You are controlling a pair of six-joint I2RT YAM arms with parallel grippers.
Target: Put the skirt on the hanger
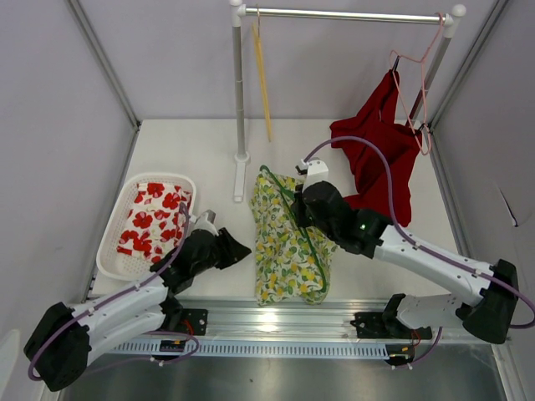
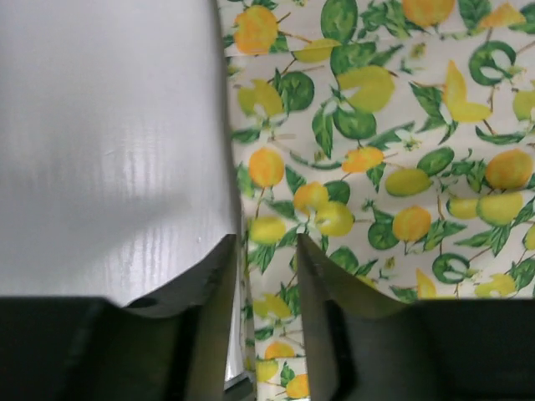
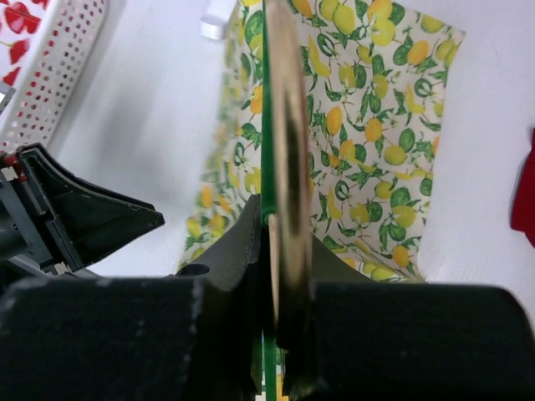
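The lemon-print skirt (image 1: pixel 280 251) lies flat on the table in front of the rail stand. It fills the right part of the left wrist view (image 2: pixel 393 167) and shows in the right wrist view (image 3: pixel 376 125). A green hanger (image 1: pixel 314 255) lies slanted across it. My right gripper (image 1: pixel 299 205) is shut on the hanger's upper part, and the green wire and a tan strip (image 3: pixel 284 100) run straight out from between its jaws (image 3: pixel 280 213). My left gripper (image 1: pixel 241 251) sits at the skirt's left edge. It stands open (image 2: pixel 266 242), with the fabric's edge showing in the gap below the fingers.
A white basket (image 1: pixel 113 238) holding a red-flowered cloth (image 1: pixel 150 217) stands at the left. Behind is the clothes rail on its post (image 1: pixel 240 100), with a tan hanger (image 1: pixel 262 75) and a red garment (image 1: pixel 380 154) on a pink hanger. My left arm (image 3: pixel 75 217) shows in the right wrist view.
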